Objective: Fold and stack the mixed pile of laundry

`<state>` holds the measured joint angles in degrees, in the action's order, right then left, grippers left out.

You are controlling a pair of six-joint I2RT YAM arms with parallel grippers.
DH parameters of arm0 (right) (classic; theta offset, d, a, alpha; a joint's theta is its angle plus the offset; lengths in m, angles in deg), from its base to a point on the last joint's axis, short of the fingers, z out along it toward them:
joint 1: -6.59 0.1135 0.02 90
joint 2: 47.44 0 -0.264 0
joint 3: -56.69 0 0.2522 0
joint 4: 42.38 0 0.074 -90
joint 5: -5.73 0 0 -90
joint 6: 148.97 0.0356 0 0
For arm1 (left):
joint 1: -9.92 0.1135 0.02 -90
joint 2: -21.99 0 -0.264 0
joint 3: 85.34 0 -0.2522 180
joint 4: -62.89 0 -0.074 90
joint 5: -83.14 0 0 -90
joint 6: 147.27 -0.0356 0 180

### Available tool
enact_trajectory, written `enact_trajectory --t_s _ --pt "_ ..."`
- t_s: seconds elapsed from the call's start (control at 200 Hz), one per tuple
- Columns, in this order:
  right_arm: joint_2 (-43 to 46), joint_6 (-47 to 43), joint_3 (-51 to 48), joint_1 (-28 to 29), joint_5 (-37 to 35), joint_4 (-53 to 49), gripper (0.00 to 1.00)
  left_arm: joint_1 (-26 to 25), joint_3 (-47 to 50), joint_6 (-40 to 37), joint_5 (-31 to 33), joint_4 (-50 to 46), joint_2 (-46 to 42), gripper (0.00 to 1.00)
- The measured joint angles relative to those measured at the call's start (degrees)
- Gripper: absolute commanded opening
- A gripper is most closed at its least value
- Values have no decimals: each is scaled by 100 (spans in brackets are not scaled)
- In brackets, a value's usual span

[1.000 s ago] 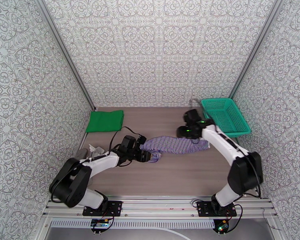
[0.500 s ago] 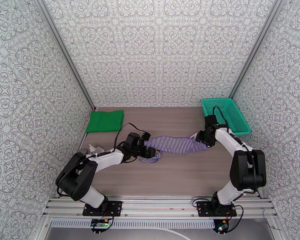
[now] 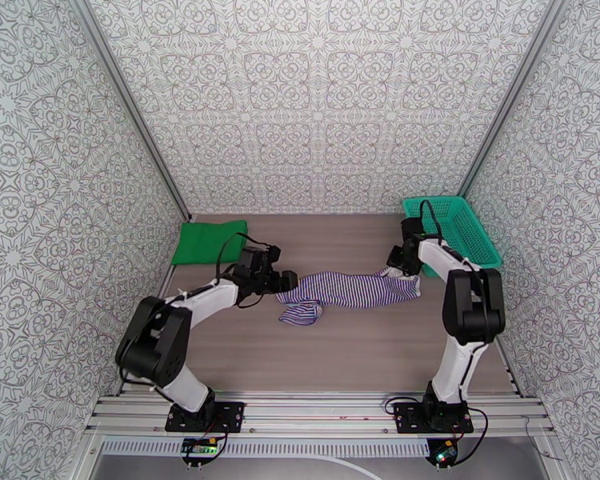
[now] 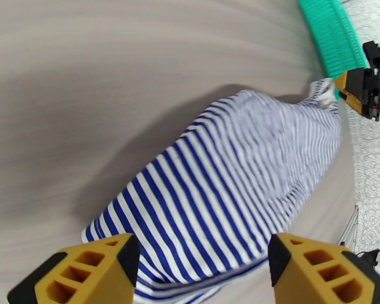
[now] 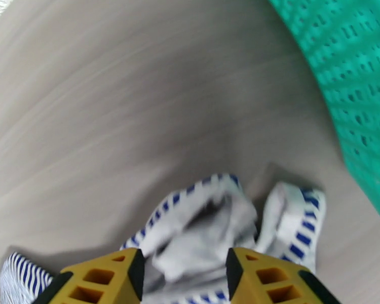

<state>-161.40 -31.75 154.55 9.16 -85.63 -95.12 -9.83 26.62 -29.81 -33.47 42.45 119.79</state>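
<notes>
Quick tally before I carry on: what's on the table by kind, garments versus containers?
Garments: 2 (green cloth, striped shirt)
Containers: 1 (basket)
Total: 3

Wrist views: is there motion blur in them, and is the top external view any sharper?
Left wrist view: the table is smeared into streaks and the striped shirt looks soft. Right wrist view: table, shirt cloth and teal basket are all blurred. Top external view: sharp throughout, evenly lit, with faint soft shadows on the table.
</notes>
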Motion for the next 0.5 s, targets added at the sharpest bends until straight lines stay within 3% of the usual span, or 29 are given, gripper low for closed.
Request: enact_trajectory --t_s 0.12,0.24,0.355,0.5 --pt "-308 42 236 0 -15 -20 32 -59 -306 90 11 -236 549 63" --pt "-518 31 398 0 7 -26 16 -138 -581 107 -7 -334 861 20" --pt "-638 -13 514 0 15 -31 1 -190 -647 81 -48 -258 890 0" --pt "-643 -157 741 0 72 -46 0 -107 -437 81 -7 131 546 0"
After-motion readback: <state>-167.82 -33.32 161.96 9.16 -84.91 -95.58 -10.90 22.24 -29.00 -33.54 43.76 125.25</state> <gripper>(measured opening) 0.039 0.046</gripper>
